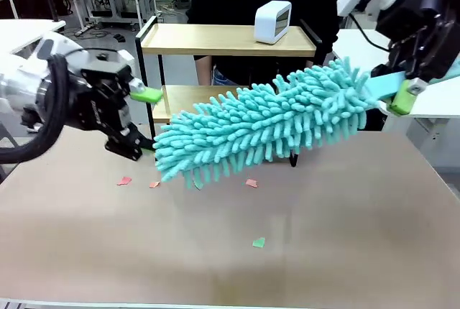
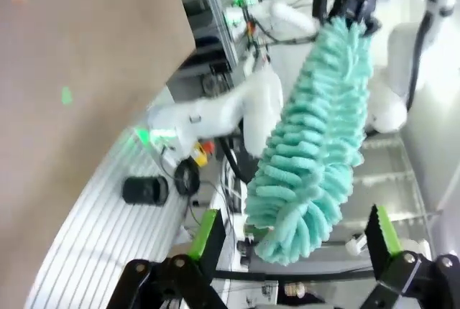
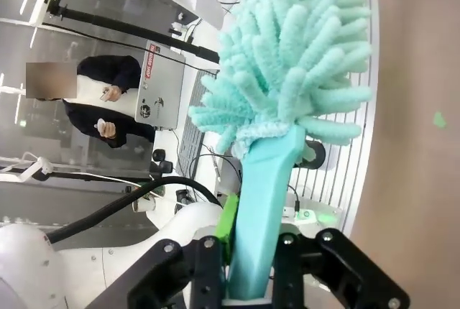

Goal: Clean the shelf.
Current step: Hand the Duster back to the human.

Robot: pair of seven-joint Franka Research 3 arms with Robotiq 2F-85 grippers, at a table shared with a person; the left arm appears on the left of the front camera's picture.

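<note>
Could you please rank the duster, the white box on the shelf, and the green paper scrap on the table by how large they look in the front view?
Largest to smallest as they look:
1. Duster, though it hangs nearer the camera than the box.
2. White box on the shelf.
3. Green paper scrap, clearly the smallest despite lying nearest the camera.

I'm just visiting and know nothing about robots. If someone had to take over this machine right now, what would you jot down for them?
Right gripper: shut on the handle of the teal duster, held in the air in front of the shelf.
Left gripper: open, empty, its fingers either side of the duster's fluffy tip.
Shelf: at the table's far side, a small white device on its top board.
Table: paper scraps lying about.
Done: duster picked up.
Left: the dusting itself; whether any board has been wiped can't be told.
</note>
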